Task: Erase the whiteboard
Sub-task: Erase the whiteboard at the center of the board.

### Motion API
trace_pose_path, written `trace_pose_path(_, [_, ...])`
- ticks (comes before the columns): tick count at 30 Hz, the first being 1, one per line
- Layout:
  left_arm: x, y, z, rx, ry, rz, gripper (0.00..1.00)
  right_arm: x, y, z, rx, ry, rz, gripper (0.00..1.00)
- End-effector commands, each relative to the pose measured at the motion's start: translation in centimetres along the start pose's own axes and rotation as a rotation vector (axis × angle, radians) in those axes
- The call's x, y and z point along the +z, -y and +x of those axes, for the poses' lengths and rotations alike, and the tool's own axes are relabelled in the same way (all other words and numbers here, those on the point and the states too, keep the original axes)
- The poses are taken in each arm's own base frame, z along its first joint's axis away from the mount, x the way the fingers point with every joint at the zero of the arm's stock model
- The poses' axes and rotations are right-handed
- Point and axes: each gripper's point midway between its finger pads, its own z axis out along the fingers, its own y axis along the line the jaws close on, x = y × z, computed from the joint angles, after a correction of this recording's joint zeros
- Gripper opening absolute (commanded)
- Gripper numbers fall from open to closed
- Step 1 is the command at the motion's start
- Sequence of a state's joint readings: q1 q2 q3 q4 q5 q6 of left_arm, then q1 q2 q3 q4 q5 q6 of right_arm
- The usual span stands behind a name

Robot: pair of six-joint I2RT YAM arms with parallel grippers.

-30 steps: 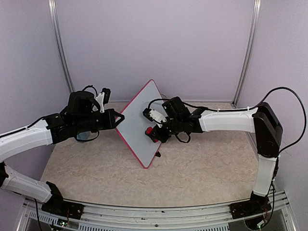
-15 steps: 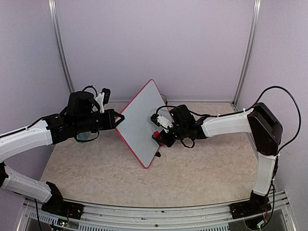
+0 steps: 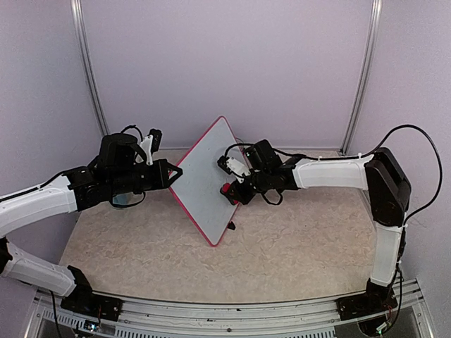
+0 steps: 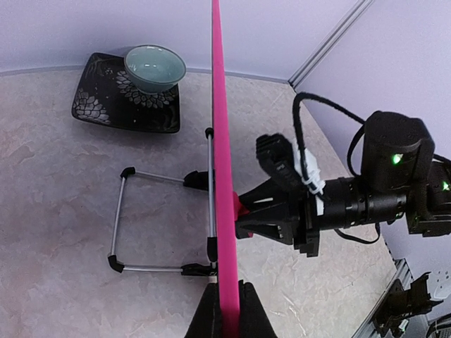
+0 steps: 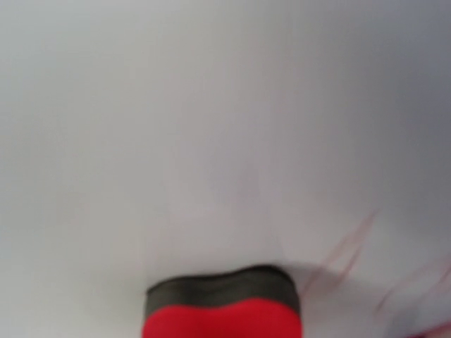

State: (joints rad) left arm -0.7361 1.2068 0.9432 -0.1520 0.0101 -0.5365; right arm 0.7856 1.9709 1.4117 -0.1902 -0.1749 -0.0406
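Right claw (image 3: 230,191), clamping red eraser (image 5: 224,318): shifted back up whiteboard (image 3: 203,172) since half-second prior; wiping underway, faint streaks (image 5: 351,245) remain. Left claw (image 4: 227,311): pinching whiteboard's frame, unmoved.

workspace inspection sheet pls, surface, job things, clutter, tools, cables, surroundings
surface: beige marbled table, no spills seen
job's things: whiteboard standing on edge; no dark writing seen, faint reddish streaks in the blurred right wrist view; red eraser against its face
clutter: teal bowl on a dark patterned plate; wire stand behind the board
grippers: left tool shut on the whiteboard's pink frame; right tool shut on the eraser
cables: black cable looping off the right arm, away from the board
surroundings: lilac walls, metal posts
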Motion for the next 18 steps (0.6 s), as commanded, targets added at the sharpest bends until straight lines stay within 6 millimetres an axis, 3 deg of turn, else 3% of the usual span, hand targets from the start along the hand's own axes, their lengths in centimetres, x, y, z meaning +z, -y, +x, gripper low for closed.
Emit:
trace_pose_path(1, [0.5,1.4,3.8,0.049,-0.152,0.076,0.0,-0.8,-1.2,-6.1,-0.063,0.165,-0.02,0.01])
trace_pose_path(6, [0.5,1.4,3.7,0.054,-0.151,0.074,0.0,0.3,-1.3,-3.4,-0.045,0.122,-0.026,0.0])
trace_pose_path(11, [0.6,1.4,3.6,0.056,-0.15,0.076,0.0,1.5,-1.7,1.9,-0.006,0.041,-0.039,0.01])
trace_pose_path(14, [0.7,1.5,3.6,0.057,-0.15,0.077,0.0,1.8,-1.9,4.1,0.008,0.004,-0.041,0.0])
trace_pose_path(18, [0.8,1.6,3.7,0.055,-0.155,0.085,0.0,1.7,-1.8,3.8,0.007,0.009,-0.04,0.0])
